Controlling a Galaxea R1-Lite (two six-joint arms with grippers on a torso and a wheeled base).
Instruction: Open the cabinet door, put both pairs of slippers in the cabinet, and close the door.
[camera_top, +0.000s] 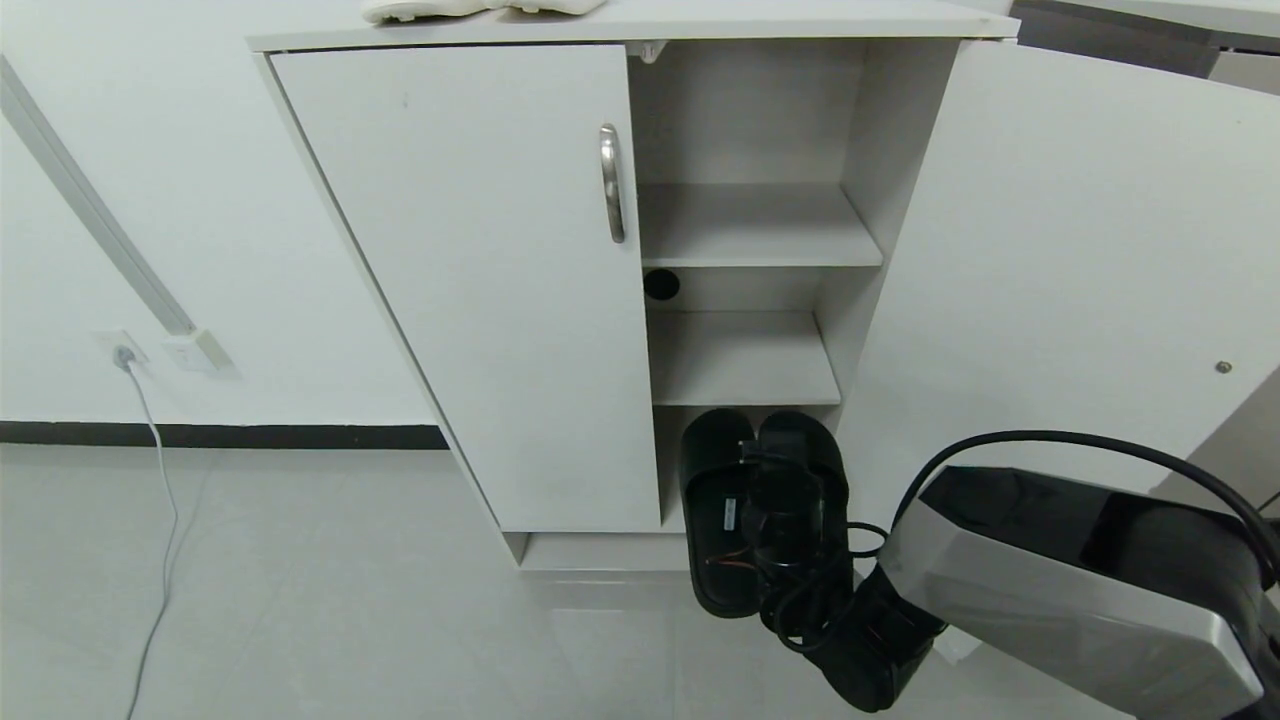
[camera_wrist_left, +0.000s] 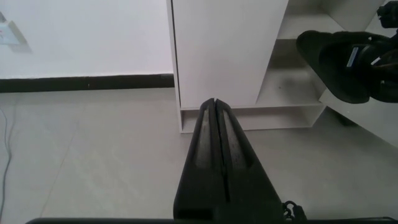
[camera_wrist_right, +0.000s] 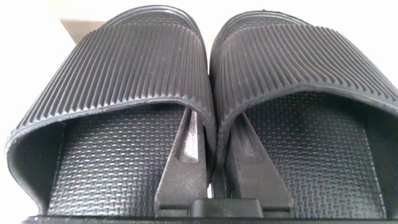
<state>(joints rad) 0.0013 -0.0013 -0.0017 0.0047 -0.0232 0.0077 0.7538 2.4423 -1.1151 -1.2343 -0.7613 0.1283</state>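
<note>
A pair of black slippers (camera_top: 718, 500) (camera_wrist_right: 143, 74) (camera_wrist_left: 348, 62) is held side by side in the air in front of the white cabinet's (camera_top: 480, 300) bottom compartment, toes towards it. My right gripper (camera_top: 775, 480) (camera_wrist_right: 214, 118) is shut on the pair, one finger inside each slipper, pinching their adjoining walls. A pair of white slippers (camera_top: 440, 8) lies on the cabinet top. The right door (camera_top: 1080, 250) stands open; the left door with its metal handle (camera_top: 612, 183) is closed. My left gripper (camera_wrist_left: 214, 102) hangs shut over the floor, in front of the cabinet's left half.
Two bare shelves (camera_top: 750, 225) (camera_top: 735, 360) sit above the bottom compartment. A wall socket (camera_top: 125, 355) with a cable (camera_top: 160, 500) trailing down to the floor is at the far left. Open grey floor lies in front of the cabinet on the left.
</note>
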